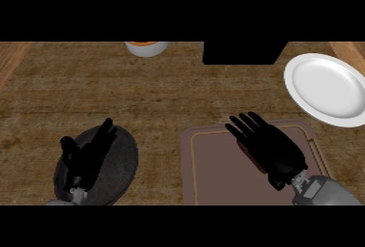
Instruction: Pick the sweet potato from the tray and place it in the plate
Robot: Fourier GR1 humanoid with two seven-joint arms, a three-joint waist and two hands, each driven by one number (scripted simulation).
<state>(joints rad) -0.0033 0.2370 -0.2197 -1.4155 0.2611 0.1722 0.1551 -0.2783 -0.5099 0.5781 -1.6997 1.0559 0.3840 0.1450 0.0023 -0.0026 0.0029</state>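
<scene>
Right hand (276, 148) over tray (214, 174), fingers (249, 124) straight, grasping nothing, sweet potato (244, 148) mostly hidden beneath

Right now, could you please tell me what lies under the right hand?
Only a reddish-brown sliver, probably the sweet potato, shows at the left edge of the black right hand, on the brown rectangular tray. The hand covers the rest, so contact cannot be seen.

I can't read anything from here: no lettering, label or number on the plate (324, 89), the tray (214, 188), or the container (147, 48) at the frame's top.
</scene>
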